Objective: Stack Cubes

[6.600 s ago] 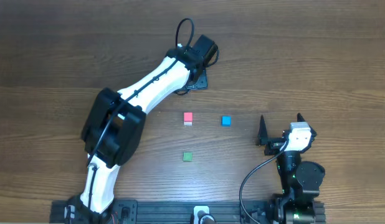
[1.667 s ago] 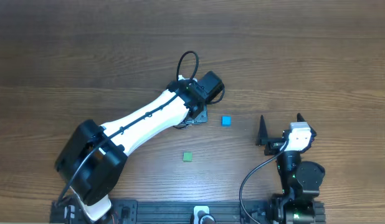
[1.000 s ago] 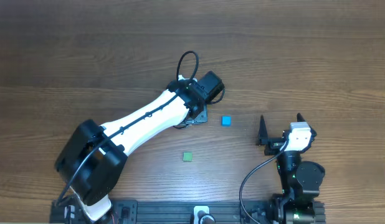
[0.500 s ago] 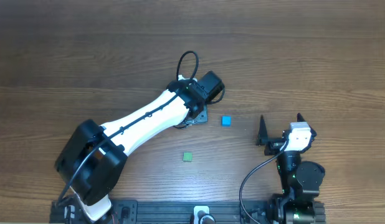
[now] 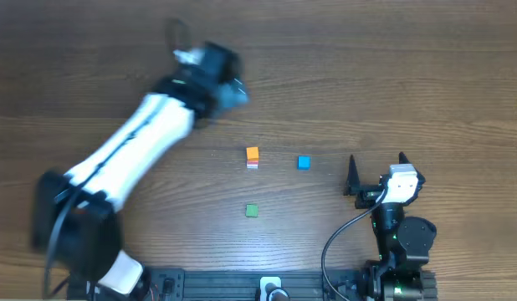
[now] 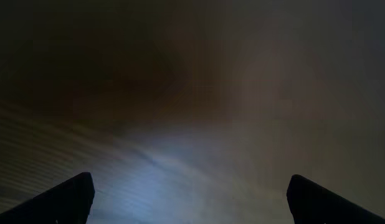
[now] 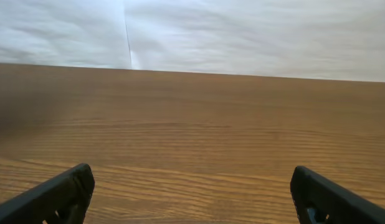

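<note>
A small stack point(image 5: 253, 156) stands mid-table, an orange cube on top of a pink one. A blue cube point(image 5: 304, 162) lies to its right, and a green cube point(image 5: 252, 211) lies nearer the arm bases. My left gripper point(image 5: 234, 94) point(image 6: 192, 193) is up and left of the stack, blurred, open, with nothing between its fingers. My right gripper point(image 5: 376, 174) point(image 7: 192, 193) sits open near its base, to the right of the blue cube, holding nothing.
The wooden table point(image 5: 392, 75) is bare around the cubes. A pale wall point(image 7: 242, 31) rises beyond the table's far edge in the right wrist view.
My left arm has pulled away from the table's middle, up and to the left. An orange cube now shows on top of the pink one where the gripper was. The right arm is still.
</note>
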